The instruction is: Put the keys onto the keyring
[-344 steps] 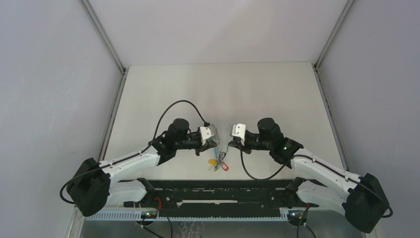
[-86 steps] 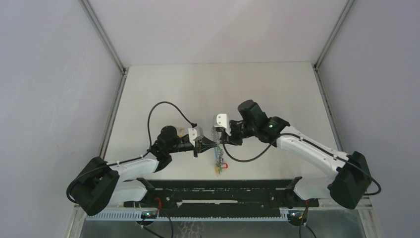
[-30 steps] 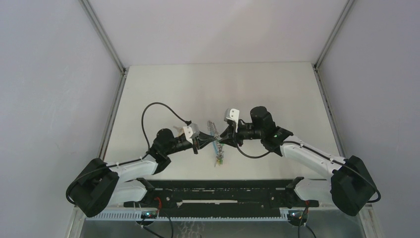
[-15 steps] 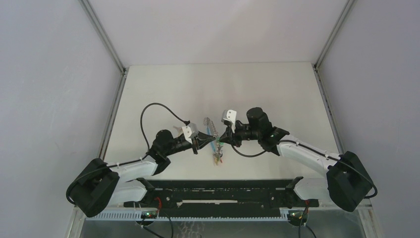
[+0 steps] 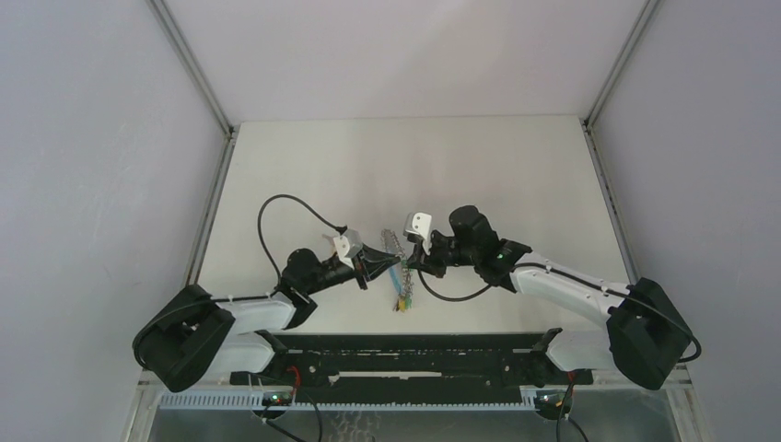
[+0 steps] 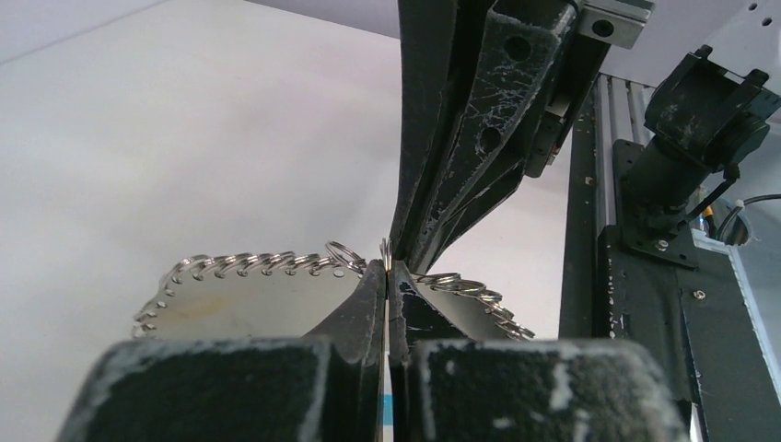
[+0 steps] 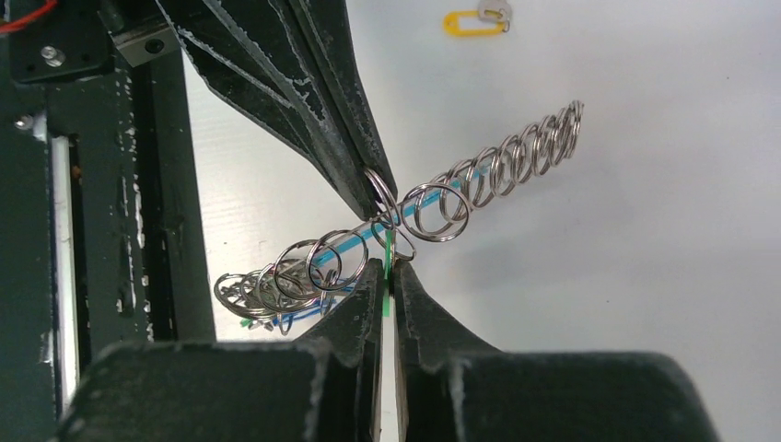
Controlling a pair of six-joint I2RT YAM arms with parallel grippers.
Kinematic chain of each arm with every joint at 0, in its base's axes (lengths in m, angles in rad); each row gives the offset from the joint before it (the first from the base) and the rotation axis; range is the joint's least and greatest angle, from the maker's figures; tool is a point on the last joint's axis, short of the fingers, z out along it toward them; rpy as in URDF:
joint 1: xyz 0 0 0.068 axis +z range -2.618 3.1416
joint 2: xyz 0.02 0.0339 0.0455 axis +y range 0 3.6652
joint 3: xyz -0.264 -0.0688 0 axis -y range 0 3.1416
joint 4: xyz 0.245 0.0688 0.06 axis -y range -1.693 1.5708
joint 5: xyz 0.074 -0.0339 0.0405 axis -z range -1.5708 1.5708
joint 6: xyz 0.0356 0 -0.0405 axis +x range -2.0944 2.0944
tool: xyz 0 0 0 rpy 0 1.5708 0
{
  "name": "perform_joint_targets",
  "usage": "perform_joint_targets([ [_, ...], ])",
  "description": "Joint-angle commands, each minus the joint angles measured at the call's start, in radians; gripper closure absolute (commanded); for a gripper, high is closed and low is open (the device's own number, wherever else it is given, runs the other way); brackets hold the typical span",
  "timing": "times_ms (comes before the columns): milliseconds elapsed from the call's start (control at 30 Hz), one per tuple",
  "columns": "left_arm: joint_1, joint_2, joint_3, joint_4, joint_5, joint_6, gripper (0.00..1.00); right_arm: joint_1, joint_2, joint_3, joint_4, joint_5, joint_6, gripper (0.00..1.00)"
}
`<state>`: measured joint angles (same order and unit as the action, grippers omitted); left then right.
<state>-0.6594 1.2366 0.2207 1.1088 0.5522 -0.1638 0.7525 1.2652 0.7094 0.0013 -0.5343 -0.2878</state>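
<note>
The keyring (image 5: 397, 250) hangs between my two grippers: a chain of silver rings (image 7: 497, 170) threaded on a blue band (image 7: 355, 241). Small coloured tags dangle at its near end (image 5: 401, 301). My left gripper (image 6: 387, 269) is shut on one ring of it, with ring chains curving off to both sides (image 6: 249, 264). My right gripper (image 7: 388, 264) is shut on a thin green piece seen edge-on, the green key (image 7: 388, 247), right at the ring that the left fingers (image 7: 318, 110) hold. The yellow key (image 7: 468, 20) lies on the table beyond.
The black rail (image 5: 405, 354) and arm bases run along the near table edge, close under the keyring. The left arm's black cable (image 5: 276, 207) loops over the table. Grey walls enclose the white table (image 5: 414, 157) on three sides.
My right gripper has moved left and closed in on the left gripper's tips. The left arm has risen higher. The keyring between them has shifted slightly.
</note>
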Motion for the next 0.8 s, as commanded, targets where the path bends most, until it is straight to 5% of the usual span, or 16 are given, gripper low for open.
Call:
perform_joint_targets([
  [0,0.009,0.024,-0.013,0.250,-0.030,-0.051,1.00,0.024,-0.010,0.038,-0.066,0.086,-0.044,1.00],
  [233,0.009,0.026,-0.025,0.272,-0.039,-0.051,1.00,0.024,-0.120,0.046,-0.087,0.168,-0.070,1.00],
  [567,0.009,0.003,-0.026,0.282,-0.028,-0.061,1.00,0.022,-0.092,-0.004,-0.001,0.078,-0.022,1.00],
  [767,0.009,-0.002,-0.027,0.281,-0.027,-0.062,1.00,0.022,-0.083,-0.044,0.121,0.054,0.007,0.84],
])
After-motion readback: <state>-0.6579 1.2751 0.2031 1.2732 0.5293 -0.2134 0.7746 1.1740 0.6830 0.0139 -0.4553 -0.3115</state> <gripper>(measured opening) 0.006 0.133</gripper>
